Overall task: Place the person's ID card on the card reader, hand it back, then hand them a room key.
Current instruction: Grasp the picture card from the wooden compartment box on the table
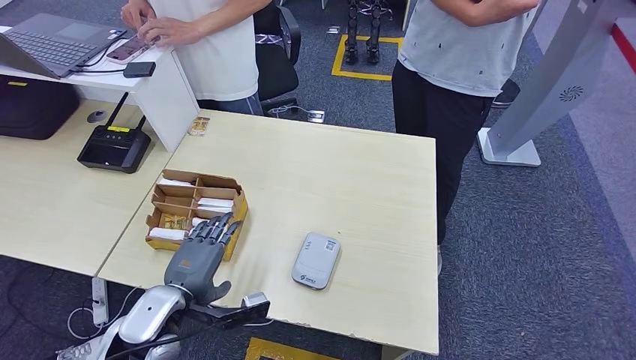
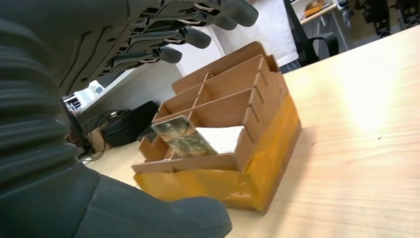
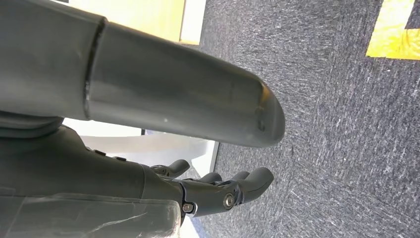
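Head view: left hand [image 1: 201,255] hovers empty, fingers spread, over the near edge of the card box [image 1: 196,211]; the reader [image 1: 316,259] lies to its right on the bench [image 1: 360,187], no ID card on it. Left wrist view: a key card [image 2: 184,137] leans in the near compartment, likely the next pinch. Right wrist view: right hand [image 3: 218,191] hangs over carpet, fingers loosely extended, empty.

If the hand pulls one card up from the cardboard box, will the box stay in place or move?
The cardboard box looks thin and light, so it may slide or lift. The left hand hovers open above it; nothing pins it down. The table looks smooth, which probably gives little grip.
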